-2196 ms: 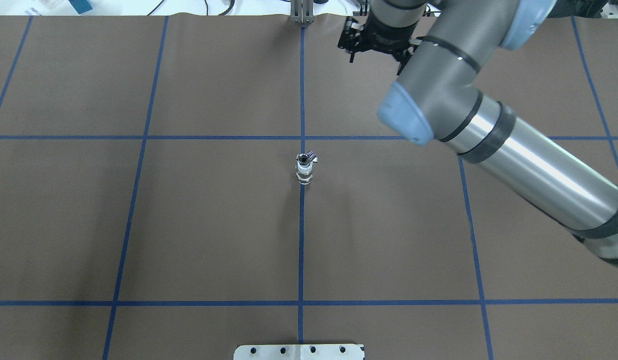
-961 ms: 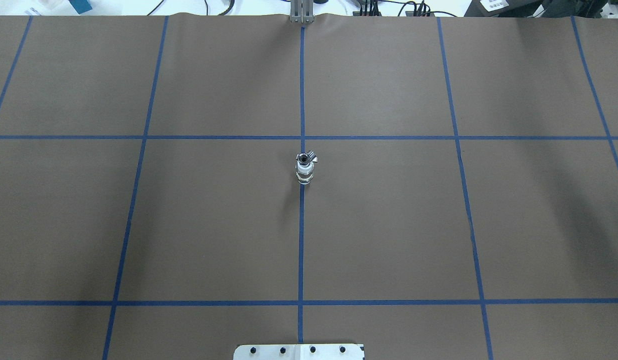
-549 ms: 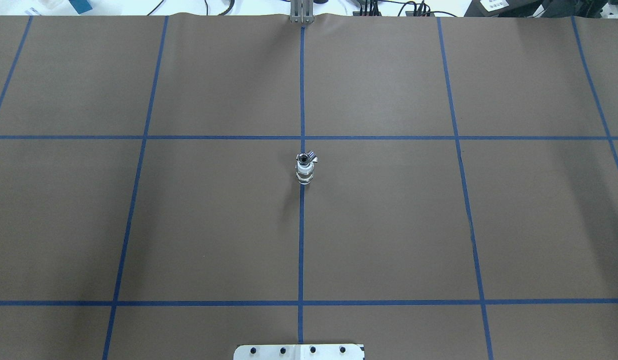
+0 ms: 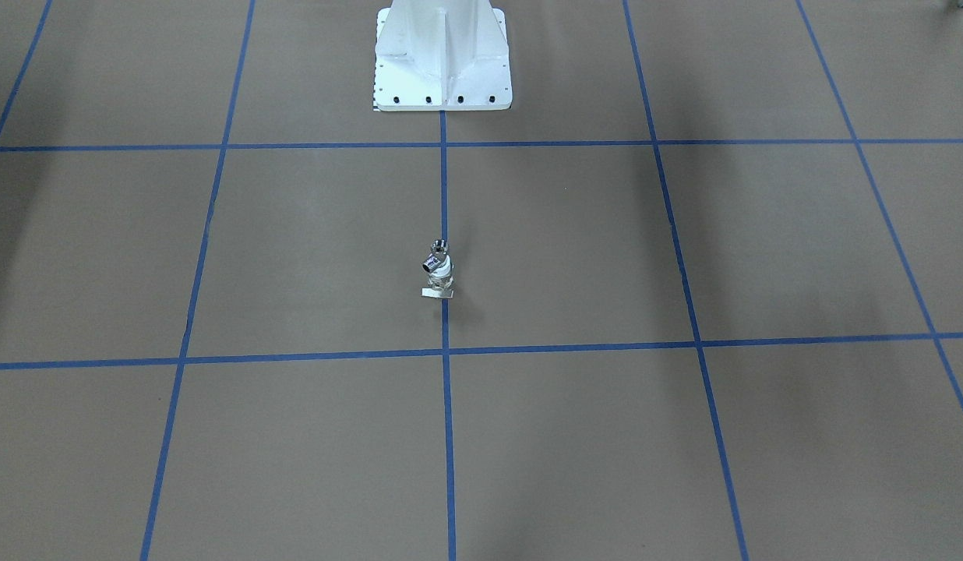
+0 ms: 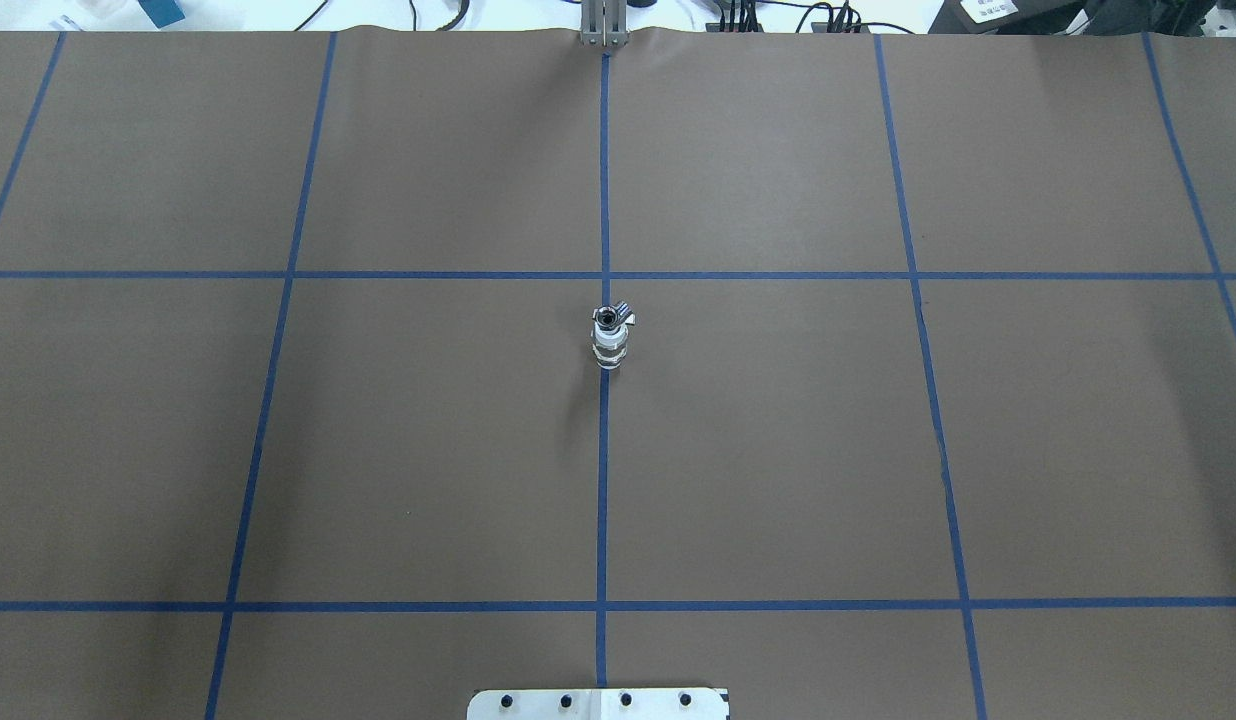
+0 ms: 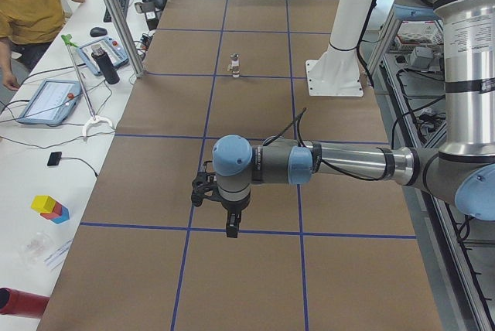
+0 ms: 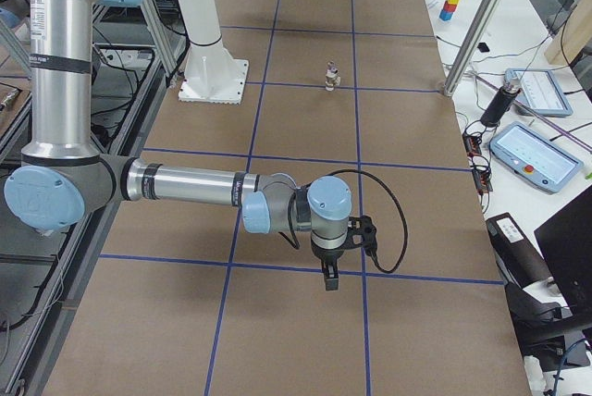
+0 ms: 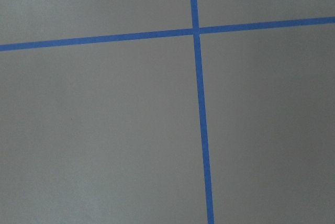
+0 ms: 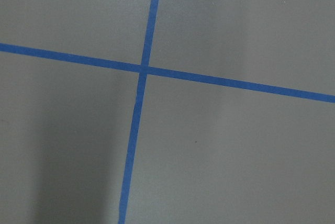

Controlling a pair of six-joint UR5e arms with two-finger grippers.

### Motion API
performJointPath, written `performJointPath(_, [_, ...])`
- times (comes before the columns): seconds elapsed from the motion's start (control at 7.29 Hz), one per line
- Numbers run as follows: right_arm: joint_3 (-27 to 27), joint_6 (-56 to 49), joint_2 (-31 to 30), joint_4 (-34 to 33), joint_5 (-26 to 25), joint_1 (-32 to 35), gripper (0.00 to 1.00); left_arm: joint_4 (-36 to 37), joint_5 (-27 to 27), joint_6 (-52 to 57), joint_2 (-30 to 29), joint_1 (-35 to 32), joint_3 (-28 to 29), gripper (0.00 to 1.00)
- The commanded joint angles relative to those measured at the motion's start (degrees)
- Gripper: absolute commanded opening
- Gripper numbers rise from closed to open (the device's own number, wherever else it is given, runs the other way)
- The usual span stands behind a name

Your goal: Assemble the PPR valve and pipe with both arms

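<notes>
The PPR valve [image 5: 610, 347], with its white ring collar, and the chrome pipe [image 5: 606, 319], with a dark open end, sit together as one small piece on the centre tape line. The piece also shows in the front view [image 4: 439, 274] and looks upright in both side views [image 6: 234, 65] [image 7: 331, 75]. No gripper touches it. My left gripper [image 6: 230, 226] hangs over the table's left end and my right gripper [image 7: 331, 278] over its right end, both far from the piece. I cannot tell whether either is open or shut. Both wrist views show only brown paper and blue tape.
The white bolted pedestal [image 4: 442, 62] stands at the robot's edge of the table. An operator [image 6: 31, 6] is beside the side bench; tablets and a black bottle [image 6: 107, 64] sit on it. Metal posts [image 7: 476, 40] rise at the far edge.
2.2 s ago my right arm reached over the table's far right in the overhead view; it has since left that view. The valve and pipe have not moved.
</notes>
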Motion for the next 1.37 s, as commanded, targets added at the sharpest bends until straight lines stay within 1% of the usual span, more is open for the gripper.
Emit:
performJointPath(0.0, [0.3, 0.4, 0.0, -0.6, 0.5, 0.3, 1.0, -0.1, 0.0, 0.3, 0.3, -0.1, -1.1, 1.0])
performJointPath(1.24, [-0.5, 0.2, -0.3, -0.1, 0.1, 0.2, 1.0, 0.0, 0.3, 0.2, 0.5, -0.1, -1.9, 1.0])
